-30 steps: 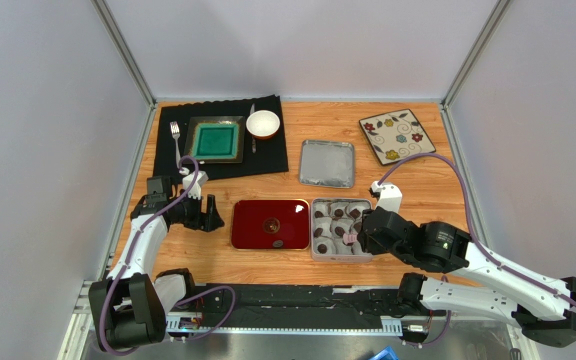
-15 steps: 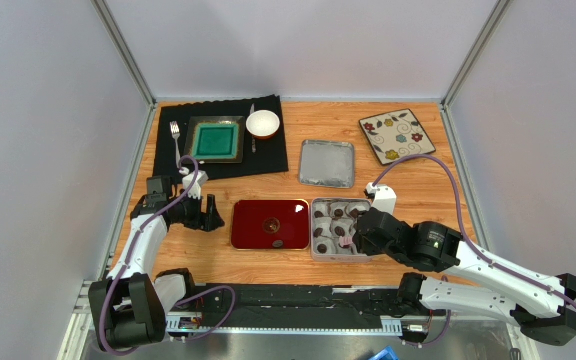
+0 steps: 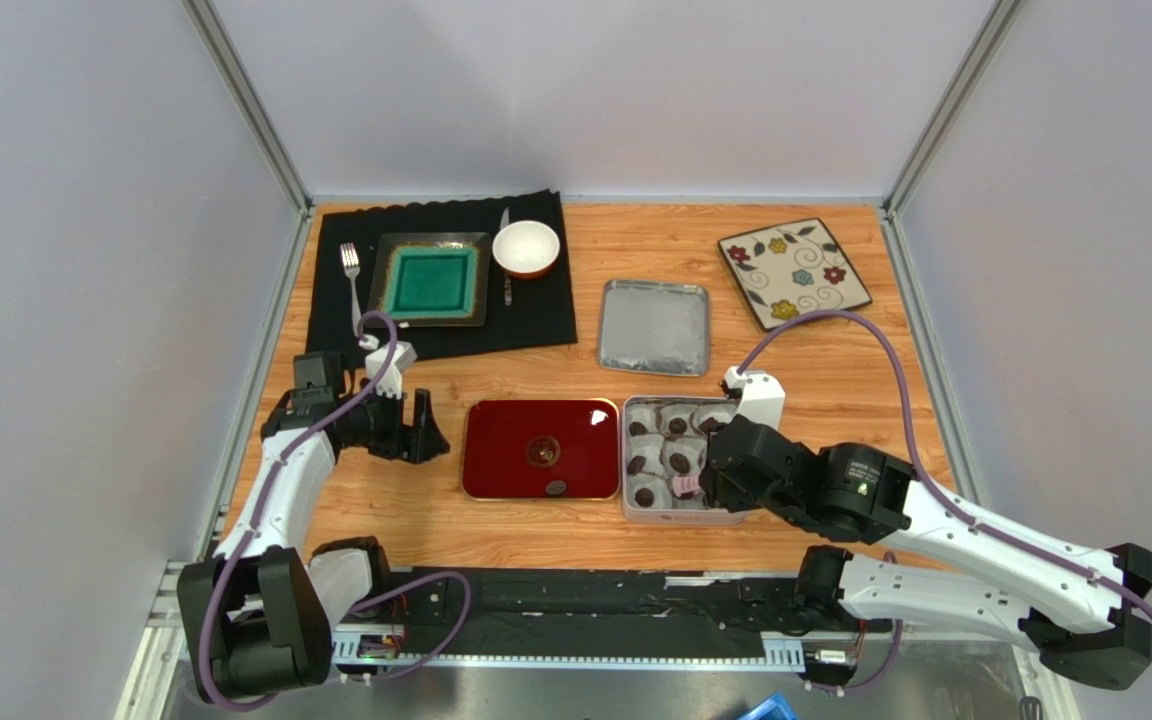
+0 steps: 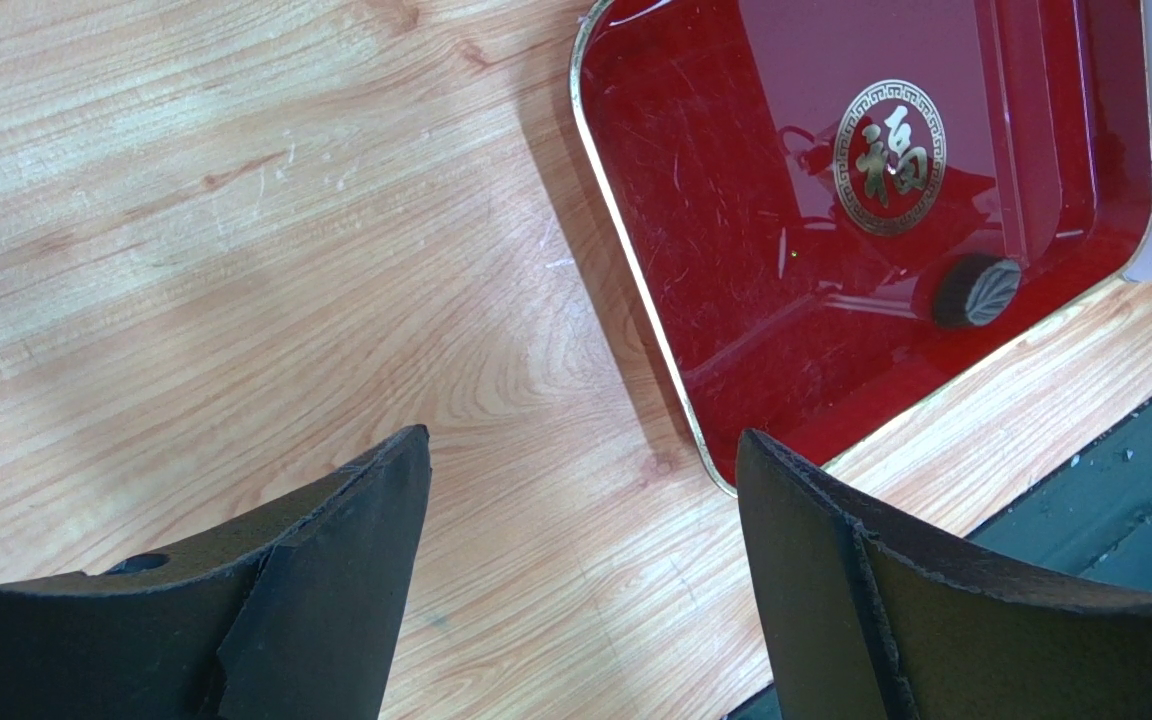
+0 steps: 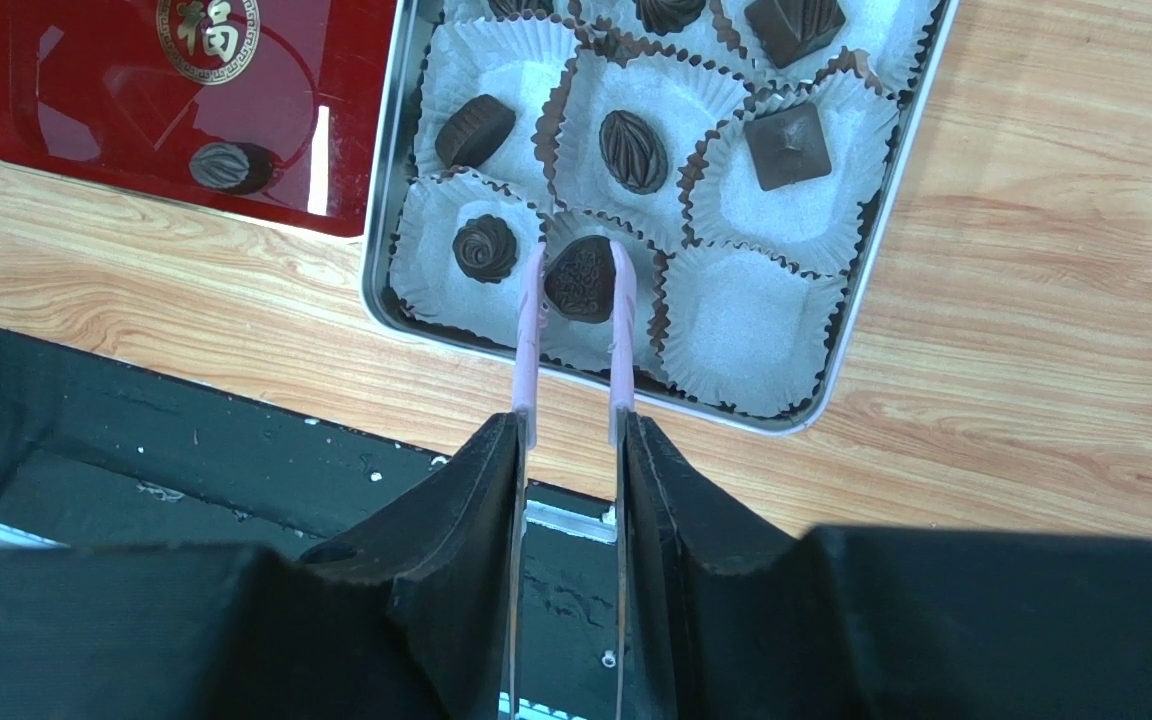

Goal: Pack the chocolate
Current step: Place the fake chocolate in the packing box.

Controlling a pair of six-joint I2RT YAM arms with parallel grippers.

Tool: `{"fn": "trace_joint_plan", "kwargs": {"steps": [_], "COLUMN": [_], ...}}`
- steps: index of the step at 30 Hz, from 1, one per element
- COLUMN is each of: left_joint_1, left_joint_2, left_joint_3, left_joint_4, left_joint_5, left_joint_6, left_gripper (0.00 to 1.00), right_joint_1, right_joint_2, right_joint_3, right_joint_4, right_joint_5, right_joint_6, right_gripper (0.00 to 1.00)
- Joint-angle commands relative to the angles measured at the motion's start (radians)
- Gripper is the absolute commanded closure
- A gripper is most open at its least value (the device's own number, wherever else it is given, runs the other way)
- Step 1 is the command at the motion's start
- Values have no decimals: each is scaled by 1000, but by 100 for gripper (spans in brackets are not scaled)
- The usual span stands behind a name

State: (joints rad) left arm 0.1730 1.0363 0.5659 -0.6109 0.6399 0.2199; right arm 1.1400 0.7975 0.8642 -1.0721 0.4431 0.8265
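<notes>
Several dark chocolate pieces (image 5: 635, 150) sit in white paper cups inside the silver tin (image 5: 871, 285), which lies at mid-table (image 3: 626, 465). My right gripper (image 5: 567, 428) (image 3: 710, 473) is shut on pink tongs (image 5: 530, 345). Between the tong tips sits one chocolate (image 5: 582, 279), over the middle cup of the tin's near row. Another chocolate (image 5: 229, 165) (image 4: 976, 291) lies on the red tray (image 3: 507, 450) left of the tin. My left gripper (image 4: 582, 450) (image 3: 425, 428) hangs open over bare wood left of the tray, holding nothing.
The tin's lid (image 3: 654, 327) lies behind the tin. A flowered plate (image 3: 793, 273) is at the back right. A black mat (image 3: 537, 315) at the back left carries a green plate (image 3: 431, 281), a white bowl (image 3: 525, 248) and a fork (image 3: 351, 278).
My right arm has shifted slightly left, bringing the tongs and their chocolate further over the tin. The left arm has not moved.
</notes>
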Motion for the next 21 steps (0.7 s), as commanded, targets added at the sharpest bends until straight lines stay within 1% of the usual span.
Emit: {"fn": "trace_joint_plan", "kwargs": {"steps": [1, 7, 11, 17, 21], "left_joint_1": [10, 8, 8, 8, 8], "left_joint_2": [-7, -5, -4, -2, -1], "left_joint_3": [37, 38, 42, 46, 48], "left_joint_4": [2, 2, 2, 2, 0], "left_joint_5": [32, 33, 37, 37, 37], "left_joint_6": [-5, -7, -8, -10, -11], "left_gripper": [17, 17, 17, 17, 17], "right_joint_1": [0, 0, 0, 1, 7], "right_joint_2": [-18, -17, -11, 44, 103], "right_joint_3": [6, 18, 30, 110, 174], "right_joint_4": [31, 31, 35, 75, 107], "right_joint_5": [13, 20, 25, 20, 22], "right_joint_6": [10, 5, -10, -69, -134], "right_gripper": [66, 61, 61, 66, 74]}}
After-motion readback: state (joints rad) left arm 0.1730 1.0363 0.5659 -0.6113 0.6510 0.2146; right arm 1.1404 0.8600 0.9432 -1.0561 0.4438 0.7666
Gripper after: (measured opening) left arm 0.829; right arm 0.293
